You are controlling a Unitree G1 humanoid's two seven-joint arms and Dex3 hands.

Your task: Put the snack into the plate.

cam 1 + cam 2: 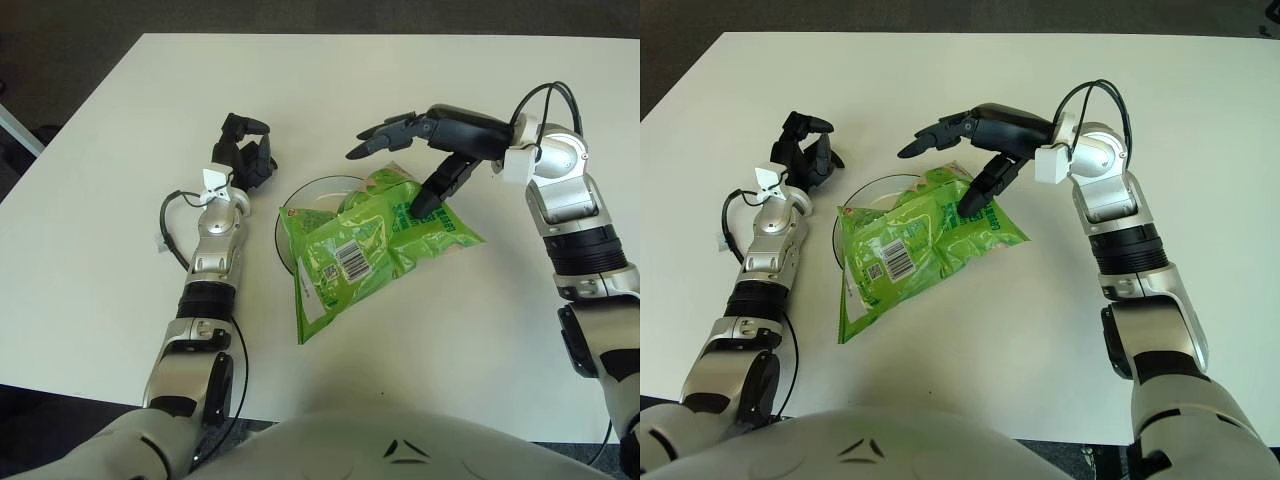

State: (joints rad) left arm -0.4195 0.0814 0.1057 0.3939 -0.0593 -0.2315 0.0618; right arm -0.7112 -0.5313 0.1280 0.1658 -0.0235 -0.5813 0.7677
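A white table (90,260) filled most of the scene. On it, near the middle, a green snack bag (365,250) lay flat, barcode up, draped across a clear plate (300,200). The bag's upper part covered most of the plate, while its lower left corner and right edge hung past the plate's rim onto the table. Only the plate's left and upper rim showed from beneath the bag.

The right hand (425,150) hovered over the bag's upper right part, its fingers spread and gripping nothing. One dark fingertip (424,203) pointed down and touched the bag's top surface; the other fingers reached out over the plate's far rim.

The left hand (247,150) showed just left of the plate, above the table, fingers curled inward and holding nothing.
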